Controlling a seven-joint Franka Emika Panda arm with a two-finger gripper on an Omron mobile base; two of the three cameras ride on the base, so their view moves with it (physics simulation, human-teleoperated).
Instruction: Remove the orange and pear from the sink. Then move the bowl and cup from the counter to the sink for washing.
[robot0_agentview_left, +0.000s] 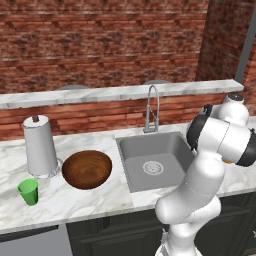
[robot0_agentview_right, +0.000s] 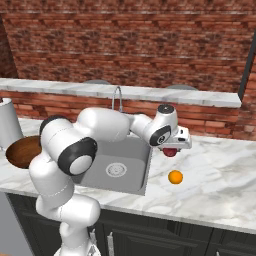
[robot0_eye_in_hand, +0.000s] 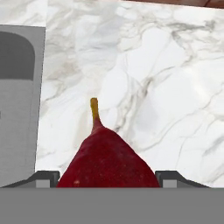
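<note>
Two fruits are out of the sink (robot0_agentview_left: 155, 160): orange (robot0_agentview_right: 175, 177) on the white marble surface (robot0_agentview_right: 220, 180) right of the basin, dark red pear (robot0_eye_in_hand: 107, 159) between the wide-set fingers of the gripper (robot0_agentview_right: 171, 151) just above that surface, whether gripped or released unclear. Wooden bowl (robot0_agentview_left: 86, 169), green cup (robot0_agentview_left: 28, 191) and paper towel roll (robot0_agentview_left: 40, 145) sit left of the sink, tap (robot0_agentview_left: 152, 107) behind it; brick wall (robot0_agentview_left: 100, 45) with marble ledge (robot0_agentview_left: 115, 92), no writing.

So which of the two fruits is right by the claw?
The dark red pear, sitting between the claw's fingers over the counter. The orange lies apart, nearer the counter's front edge.
</note>
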